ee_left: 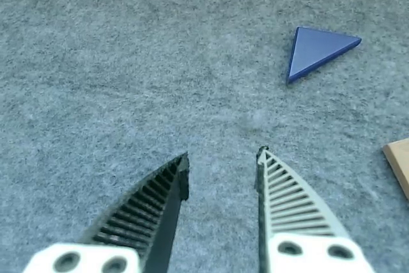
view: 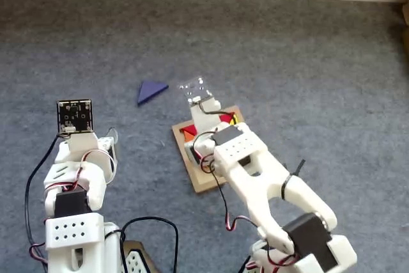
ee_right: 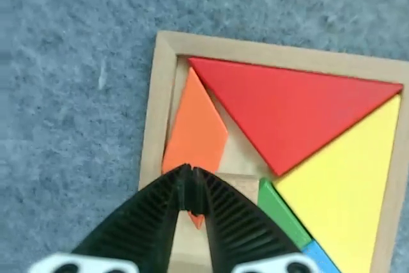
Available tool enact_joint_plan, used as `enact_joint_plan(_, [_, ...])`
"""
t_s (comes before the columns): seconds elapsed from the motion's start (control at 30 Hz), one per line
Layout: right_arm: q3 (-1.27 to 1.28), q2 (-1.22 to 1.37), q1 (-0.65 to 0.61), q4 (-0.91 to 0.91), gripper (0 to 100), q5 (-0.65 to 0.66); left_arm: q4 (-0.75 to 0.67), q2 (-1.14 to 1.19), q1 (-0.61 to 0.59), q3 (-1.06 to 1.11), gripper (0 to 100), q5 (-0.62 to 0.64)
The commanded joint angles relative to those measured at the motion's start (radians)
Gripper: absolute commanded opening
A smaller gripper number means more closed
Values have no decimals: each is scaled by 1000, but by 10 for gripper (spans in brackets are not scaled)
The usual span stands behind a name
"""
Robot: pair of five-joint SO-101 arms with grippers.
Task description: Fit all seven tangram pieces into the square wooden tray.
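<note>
The square wooden tray (ee_right: 155,107) lies on the grey carpet under my right arm (view: 239,148). It holds a red triangle (ee_right: 287,110), a yellow triangle (ee_right: 348,183), a green piece (ee_right: 281,215), a blue piece (ee_right: 323,257) and an orange parallelogram (ee_right: 198,123) that sits askew along one rim. My right gripper (ee_right: 190,177) is shut, its tips over the near end of the orange parallelogram. A loose blue triangle (view: 151,91) (ee_left: 316,49) lies on the carpet beyond the tray (view: 204,183). My left gripper (ee_left: 223,158) hangs open over bare carpet, short of that triangle.
Bare wood (ee_right: 239,155) shows between the orange parallelogram and the red triangle. One tray corner (ee_left: 399,158) shows at the edge of the left wrist view. Grey carpet (view: 287,49) stretches around the tray. Cables (view: 147,225) trail near the arm bases.
</note>
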Motion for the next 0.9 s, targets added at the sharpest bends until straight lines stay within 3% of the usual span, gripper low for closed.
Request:
enact_joint_plan(0.0, [-70,48,47,-8,6,-15,-17,-15,-8,-4,190,-9])
enact_joint_plan(0.47, [-42,-174,51,-8,6,-18,-18,-15,-8,-4,190,-9])
enact_joint_plan(0.87, [-10,7,81,-12,6,-18,-18,-15,-8,-4,190,-9])
